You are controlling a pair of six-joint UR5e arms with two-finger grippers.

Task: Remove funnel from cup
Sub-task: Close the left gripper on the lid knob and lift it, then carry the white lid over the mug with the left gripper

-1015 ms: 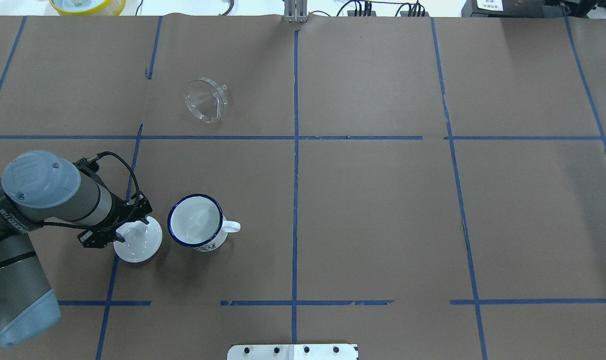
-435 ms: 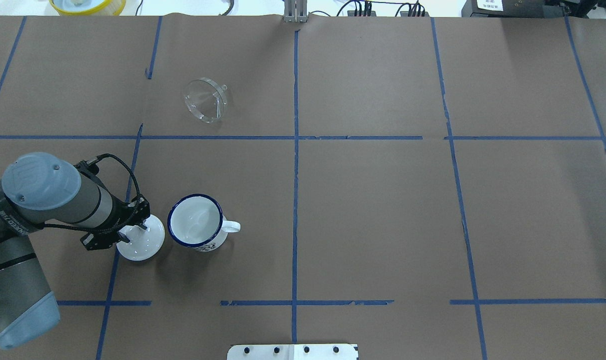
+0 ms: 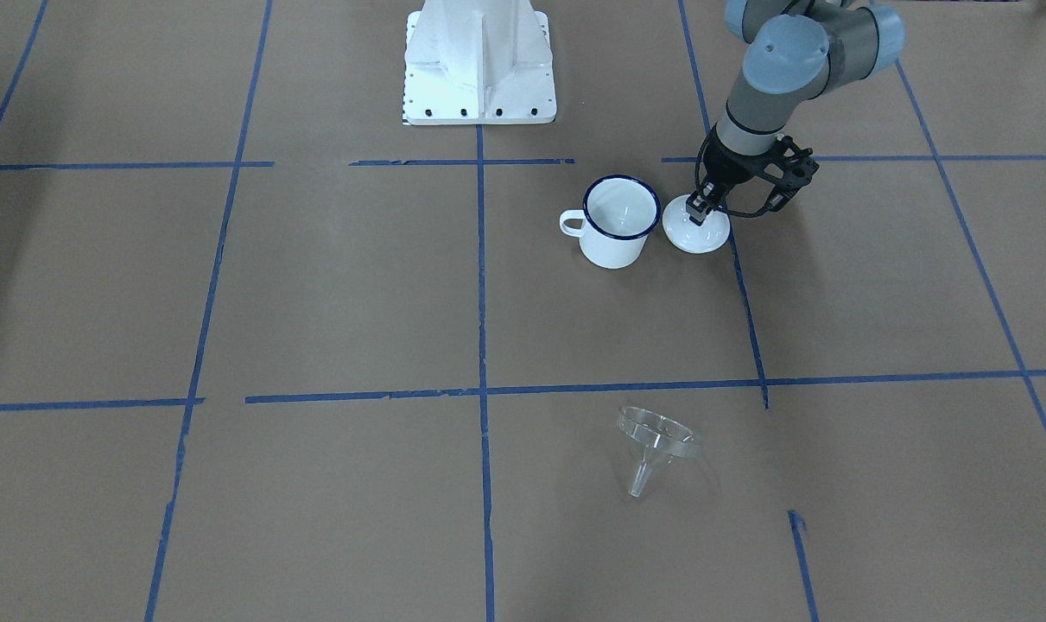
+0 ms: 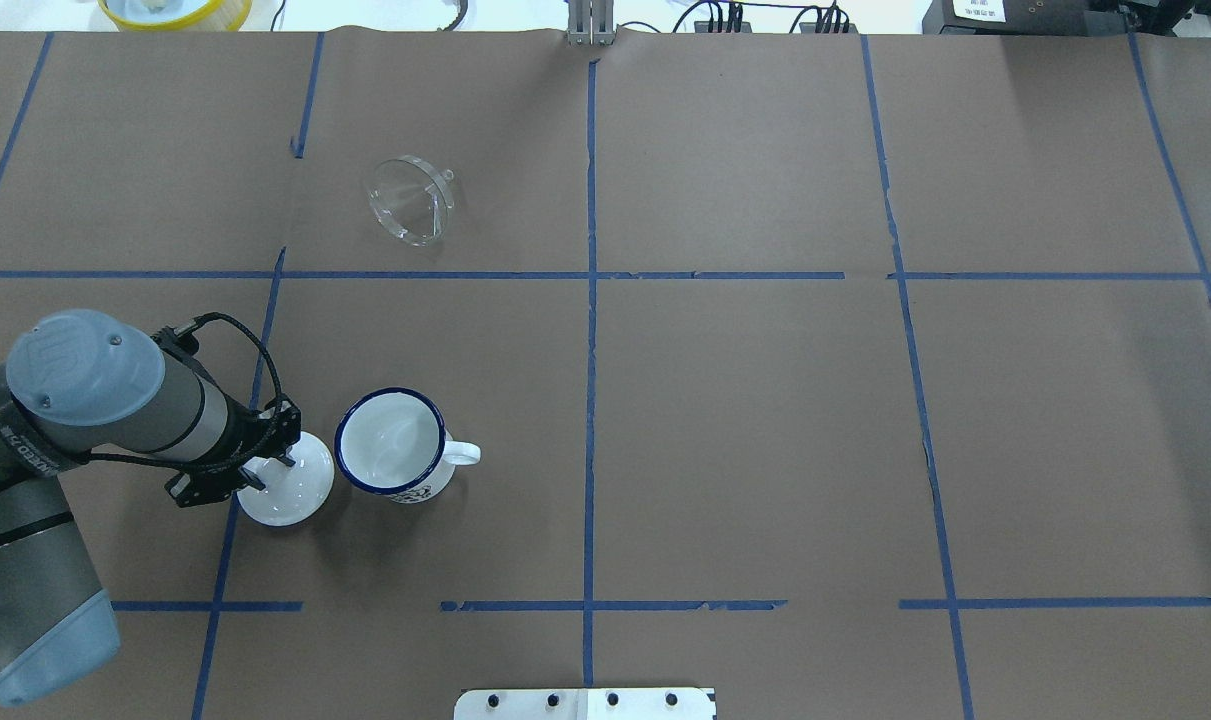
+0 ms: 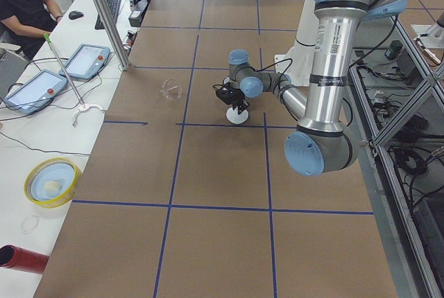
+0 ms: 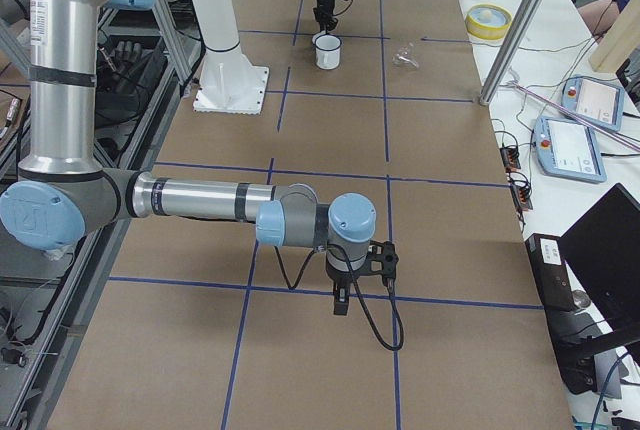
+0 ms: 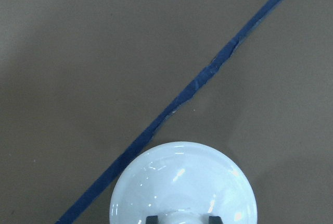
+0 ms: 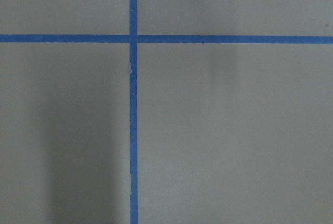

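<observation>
The left gripper (image 3: 700, 210) pinches the knob of a glossy white lid (image 3: 704, 238) just left of the white enamel cup (image 3: 618, 238), dark blue at its rim; the clear plastic funnel (image 3: 656, 436), a wide cone with a narrow spout, lies on its side far across the brown paper desk (image 3: 315, 285). The right gripper (image 6: 342, 300) is open. The smooth knob could slip, or the lid could knock the cup

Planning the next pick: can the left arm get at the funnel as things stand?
Probably yes, but not straight away. The funnel lies alone on bare paper on the left arm's side. The left gripper, though, is shut on the knob of the lid beside the cup and must let go first.
</observation>
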